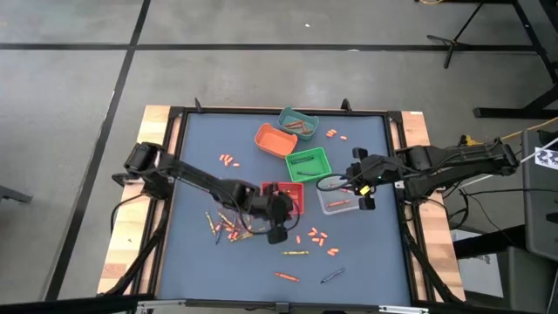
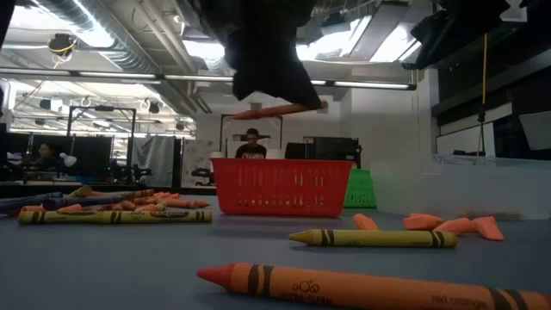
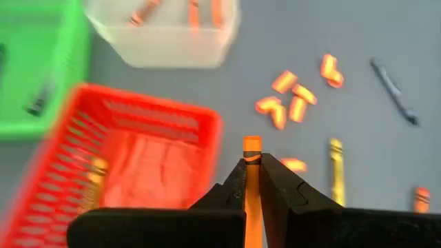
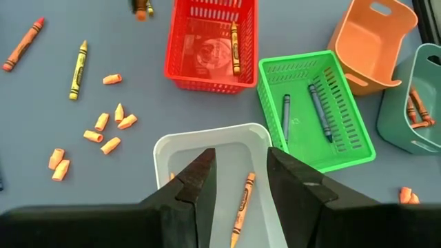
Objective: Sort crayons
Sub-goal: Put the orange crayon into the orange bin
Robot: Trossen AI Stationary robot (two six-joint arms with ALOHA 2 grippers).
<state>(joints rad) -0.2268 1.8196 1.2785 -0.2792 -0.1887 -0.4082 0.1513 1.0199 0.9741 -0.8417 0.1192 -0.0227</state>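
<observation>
Clamped between the fingers of the left gripper [image 3: 252, 180], a thin orange wax crayon [image 3: 251, 155], carried above the grey table [image 1: 366, 262] just beside the near wall of the red slotted plastic basket [image 1: 283, 194], with one crayon already lying inside. Seen from table height, the same crayon [image 2: 277, 109] held level under the dark gripper, above the basket [image 2: 280, 185], its long axis running crosswise and its tapered tip pointing toward the picture's left. In the left wrist view, that axis in line with the fingers, the flat end sticking out forward past the fingertips. Best done, by this reading, with the crayon brought fully over the basket's open middle and lowered close to the floor before release, long axis matched to the basket's longer side, to avoid a bounce off the rim or a stick left bridging the wall. Elsewhere, the right gripper [image 4: 238, 180], fingers parted and empty, poised over the clear plastic tub [image 4: 165, 148] holding an orange crayon [image 4: 242, 201]. Nearby, the green slotted basket [image 4: 351, 148] with two dark blue sticks, and loose orange stubs [image 4: 110, 127] scattered on the table.
</observation>
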